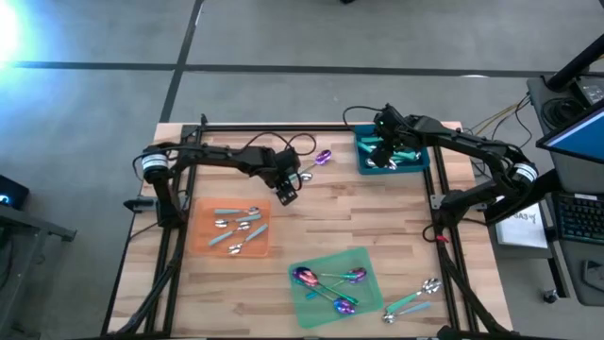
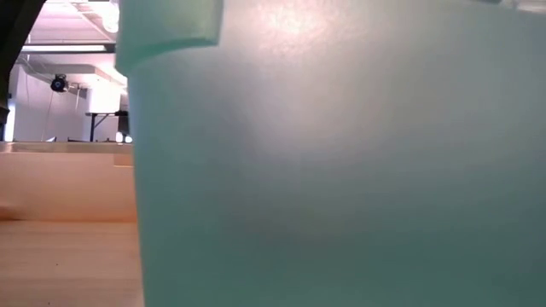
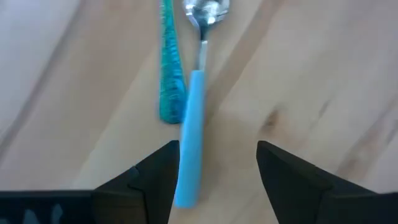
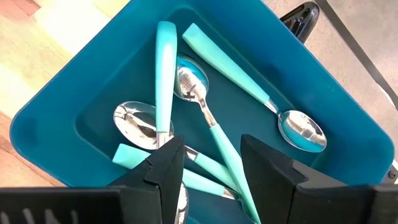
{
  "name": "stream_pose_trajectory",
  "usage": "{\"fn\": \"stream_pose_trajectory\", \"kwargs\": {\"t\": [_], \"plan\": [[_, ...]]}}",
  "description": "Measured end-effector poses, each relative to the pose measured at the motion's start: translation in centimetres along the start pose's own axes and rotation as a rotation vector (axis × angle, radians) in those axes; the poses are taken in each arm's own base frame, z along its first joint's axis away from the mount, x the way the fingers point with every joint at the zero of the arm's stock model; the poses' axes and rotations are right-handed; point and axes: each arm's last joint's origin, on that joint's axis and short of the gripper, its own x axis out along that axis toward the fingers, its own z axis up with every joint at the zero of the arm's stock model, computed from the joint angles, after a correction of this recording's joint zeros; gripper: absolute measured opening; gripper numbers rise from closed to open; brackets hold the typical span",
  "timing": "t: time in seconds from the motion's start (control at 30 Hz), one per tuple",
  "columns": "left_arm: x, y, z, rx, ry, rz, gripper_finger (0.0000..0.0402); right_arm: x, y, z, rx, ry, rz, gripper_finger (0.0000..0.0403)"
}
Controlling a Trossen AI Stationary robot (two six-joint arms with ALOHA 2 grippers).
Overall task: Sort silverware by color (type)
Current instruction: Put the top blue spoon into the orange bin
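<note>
We see the silverware spread over several places. At least 5 silver-headed utensils with pale teal handles [image 4: 211,134] lie jumbled inside the deep teal plastic bin [image 1: 363,161] at the far right of the wooden table [image 1: 377,212]. A few silver spoons with pale handles [image 1: 236,227] lie in the orange bin [image 1: 203,241] at the left, and a few iridescent purple-headed spoons [image 1: 326,280] lie in the green bin [image 1: 363,260] at the near middle. 2 more silver spoons [image 1: 415,297] rest on bare wood beside the green bin.

Near the table's far middle, a silver spoon with a light blue handle [image 3: 194,124] lies just beside a purple-headed utensil with a textured teal handle [image 3: 170,81].

Our left gripper [image 3: 214,171] hovers over that blue handle with its jaws spread and nothing in them. Our right gripper [image 4: 211,171] hangs over the teal bin, jaws parted and empty.
</note>
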Motion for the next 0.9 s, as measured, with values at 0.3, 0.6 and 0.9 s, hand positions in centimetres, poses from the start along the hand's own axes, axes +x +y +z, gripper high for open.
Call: {"fn": "stream_pose_trajectory", "kwargs": {"t": [0.3, 0.6, 0.9], "plan": [[2.5, 0.5, -0.9, -0.003, 0.073, 0.066, 0.0199, 0.0, 0.0, 0.0, 0.000, 0.000, 0.000, 0.0148], [3.6, 0.4, -1.1, 0.005, 0.097, 0.075, 0.0099, 0.0, 0.0, 0.0, 0.000, 0.000, 0.000, 0.0148], [2.0, 0.3, -0.8, 0.019, 0.032, 0.097, 0.0030, 0.0, 0.0, 0.0, 0.000, 0.000, 0.000, 0.0148]]}}
